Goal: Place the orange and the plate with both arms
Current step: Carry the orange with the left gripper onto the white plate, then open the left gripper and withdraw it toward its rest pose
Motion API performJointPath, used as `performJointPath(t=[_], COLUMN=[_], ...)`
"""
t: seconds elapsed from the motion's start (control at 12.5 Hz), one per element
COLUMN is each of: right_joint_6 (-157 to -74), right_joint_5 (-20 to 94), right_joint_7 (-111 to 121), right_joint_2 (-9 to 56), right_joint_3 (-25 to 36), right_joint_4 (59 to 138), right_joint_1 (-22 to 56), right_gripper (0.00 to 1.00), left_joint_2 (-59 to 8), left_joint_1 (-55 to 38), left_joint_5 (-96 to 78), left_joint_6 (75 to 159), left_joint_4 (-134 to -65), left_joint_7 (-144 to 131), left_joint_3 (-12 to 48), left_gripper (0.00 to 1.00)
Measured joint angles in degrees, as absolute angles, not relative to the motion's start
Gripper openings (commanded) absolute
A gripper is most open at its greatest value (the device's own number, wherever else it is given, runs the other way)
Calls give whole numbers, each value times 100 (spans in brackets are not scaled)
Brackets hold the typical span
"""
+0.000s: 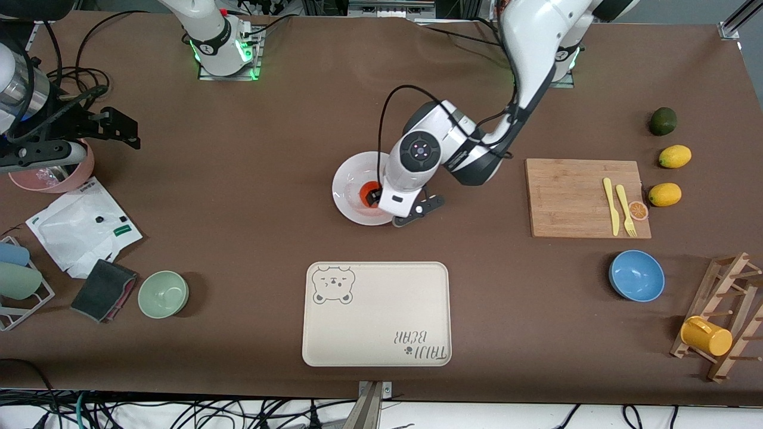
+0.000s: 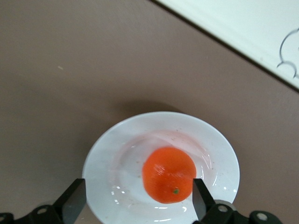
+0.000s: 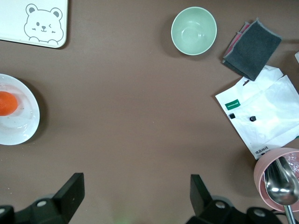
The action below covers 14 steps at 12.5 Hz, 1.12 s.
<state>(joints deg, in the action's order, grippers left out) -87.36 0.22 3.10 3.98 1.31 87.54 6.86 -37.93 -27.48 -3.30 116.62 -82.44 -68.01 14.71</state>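
Sitting in the middle of the white plate (image 2: 161, 170), the orange (image 2: 168, 175) rests free, with the left gripper (image 2: 138, 198) just above it and its two black fingers (image 2: 74, 199) spread wide, one on either side of the fruit and gripping nothing. From the front camera the left gripper (image 1: 381, 196) hangs over the plate (image 1: 349, 190) near the centre of the brown table (image 1: 238, 179), and only a sliver of the orange (image 1: 365, 192) shows past the wrist. The plate lies farther from the front camera than the beige bear-print tray (image 1: 377, 314), with bare table between them. The right gripper (image 1: 119, 125) waits up in the air at the right arm's end of the table, over a pink bowl (image 1: 53, 176); its fingers (image 3: 70, 193) are also wide apart and empty, and its wrist camera looks down on the plate (image 3: 16, 116) with the orange (image 3: 8, 103), a pale green bowl (image 3: 194, 31), a dark cloth (image 3: 252, 49) and a white bag (image 3: 261, 114). Toward the left arm's end lie a wooden cutting board (image 1: 581, 196), two lemons (image 1: 675, 156) and a blue bowl (image 1: 636, 275).
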Motion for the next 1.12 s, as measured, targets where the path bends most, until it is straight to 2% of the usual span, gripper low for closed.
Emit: performJointPath(t=[0.4, 0.64, 1.12], right_joint_6=[-8736, -8726, -8481], right_joint_5=[22, 20, 19], right_joint_7=[310, 310, 322], right_joint_2=[399, 399, 494], right_joint_3=[132, 175, 121], right_joint_4=[8753, 8752, 8764], right_joint_1=[684, 682, 766], right_gripper=[100, 100, 100], left_joint_2=[-2851, -2368, -1523], left_joint_1=[-2095, -1513, -279], left_joint_5=[-150, -107, 20], left_joint_6=[11018, 10410, 9929], left_joint_4=[-8226, -8226, -8248], left_joint_7=[-6194, -4985, -1968], left_joint_3=[1333, 1312, 1282], left_gripper=[100, 100, 100])
